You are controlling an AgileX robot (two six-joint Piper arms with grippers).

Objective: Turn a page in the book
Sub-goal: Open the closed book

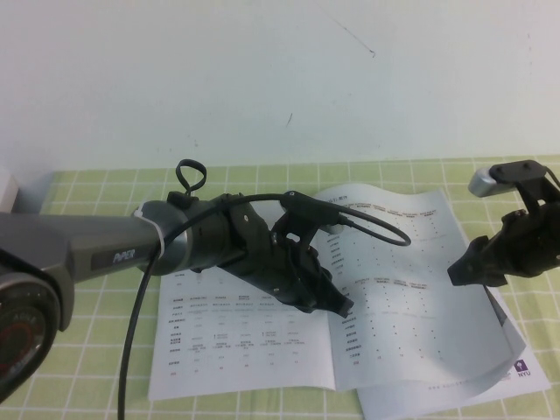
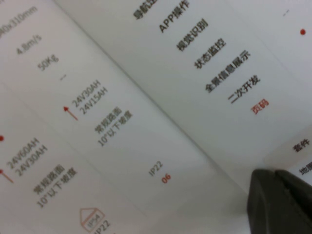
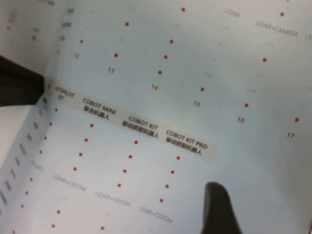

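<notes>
- High view: the book [image 1: 289, 350] lies open on the desk [image 1: 79, 201], which is covered with a green checked cloth, and it reaches to the near edge.
- The left end effector [image 1: 337, 306] presses down near the fold of the book. It is closed.
- The right end effector [image 1: 464, 271] hangs over the outer edge of the page [image 1: 411, 262], toward the right edge of the desk. In the right wrist view its fingers stand wide apart and nothing is between them.
- The page already bulges up a little from the sheets below, so I think the step is to catch its free edge.
- To do it well, the right end effector should come low and take only the top sheet, close softly, then carry it in an arc over the fold.
- The left one should hold the book still but leave room for the page to pass.
</notes>
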